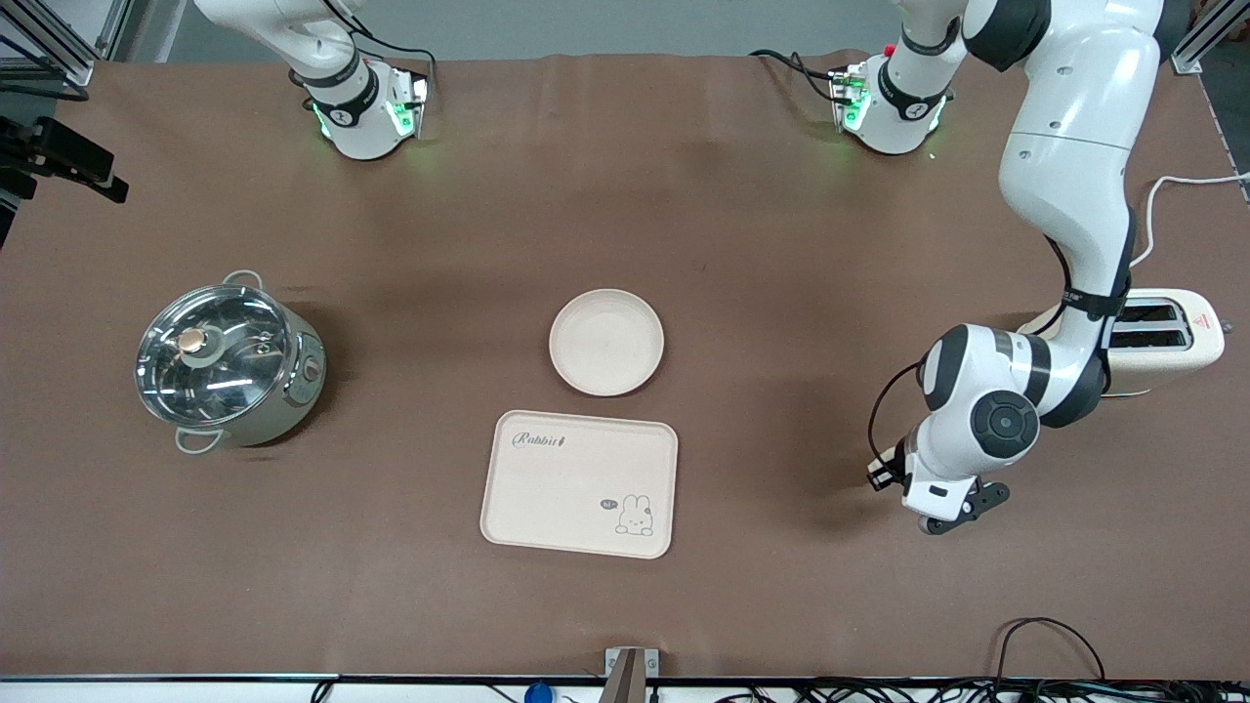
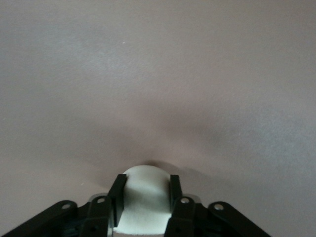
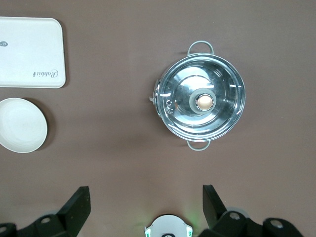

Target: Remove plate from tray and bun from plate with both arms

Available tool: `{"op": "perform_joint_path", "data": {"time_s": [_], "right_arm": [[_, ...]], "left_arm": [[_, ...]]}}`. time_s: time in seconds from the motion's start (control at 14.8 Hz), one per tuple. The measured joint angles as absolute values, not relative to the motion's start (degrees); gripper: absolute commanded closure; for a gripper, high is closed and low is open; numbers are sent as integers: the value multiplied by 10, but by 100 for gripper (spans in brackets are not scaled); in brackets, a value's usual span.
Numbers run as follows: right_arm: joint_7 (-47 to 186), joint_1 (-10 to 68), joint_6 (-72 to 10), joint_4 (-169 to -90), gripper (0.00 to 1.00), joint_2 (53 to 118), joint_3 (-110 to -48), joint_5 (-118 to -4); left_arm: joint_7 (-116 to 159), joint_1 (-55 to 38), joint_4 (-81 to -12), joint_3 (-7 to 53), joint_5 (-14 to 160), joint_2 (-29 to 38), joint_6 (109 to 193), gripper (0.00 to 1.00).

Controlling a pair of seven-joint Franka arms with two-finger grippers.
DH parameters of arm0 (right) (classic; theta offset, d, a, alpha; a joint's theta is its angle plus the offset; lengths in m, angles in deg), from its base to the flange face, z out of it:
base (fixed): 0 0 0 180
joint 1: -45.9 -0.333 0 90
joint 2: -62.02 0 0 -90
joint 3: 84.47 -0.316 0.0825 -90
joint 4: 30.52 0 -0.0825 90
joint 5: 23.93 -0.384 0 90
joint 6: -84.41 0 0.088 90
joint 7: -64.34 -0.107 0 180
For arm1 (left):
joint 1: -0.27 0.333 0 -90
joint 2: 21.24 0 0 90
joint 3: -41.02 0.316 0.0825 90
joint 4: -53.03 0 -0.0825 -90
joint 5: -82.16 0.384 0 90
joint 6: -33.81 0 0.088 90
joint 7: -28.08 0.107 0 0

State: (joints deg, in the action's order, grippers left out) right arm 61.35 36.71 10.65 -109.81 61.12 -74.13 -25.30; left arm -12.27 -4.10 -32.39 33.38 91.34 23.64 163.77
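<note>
The plate (image 1: 606,342) lies upright on the brown table at mid-table, just farther from the front camera than the tray; it also shows in the right wrist view (image 3: 22,124). My left gripper (image 1: 962,513) is low over the bare table toward the left arm's end. In the left wrist view the left gripper (image 2: 145,185) is shut on the bun (image 2: 144,197), a pale cream lump between both fingers. The bun is partly hidden in the front view. My right gripper (image 3: 146,197) is open and empty, high over the table near the right arm's base; it is at the left edge of the front view.
A cream rectangular tray with a rabbit drawing (image 1: 579,483) lies nearer the front camera than the plate. A steel pot with a glass lid (image 1: 229,363) stands toward the right arm's end. A cream toaster (image 1: 1172,337) stands toward the left arm's end, beside the left arm.
</note>
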Motion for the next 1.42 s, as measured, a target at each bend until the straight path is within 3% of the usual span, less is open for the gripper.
{"op": "perform_joint_path", "data": {"time_s": [0.07, 0.14, 0.68, 1.42], "right_arm": [[613, 367, 106, -1098, 0, 611, -741, -253], [614, 367, 106, -1098, 0, 611, -741, -253], [614, 359, 87, -1098, 0, 611, -743, -253], [614, 338, 84, -1099, 0, 611, -743, -253]], "left_arm": [[-123, -41, -323, 334, 913, 241, 1645, 10], [-123, -41, -323, 334, 913, 243, 1649, 0], [-119, -44, -283, 327, 920, 215, 1640, 0], [77, -36, -271, 324, 924, -34, 1387, 0]]}}
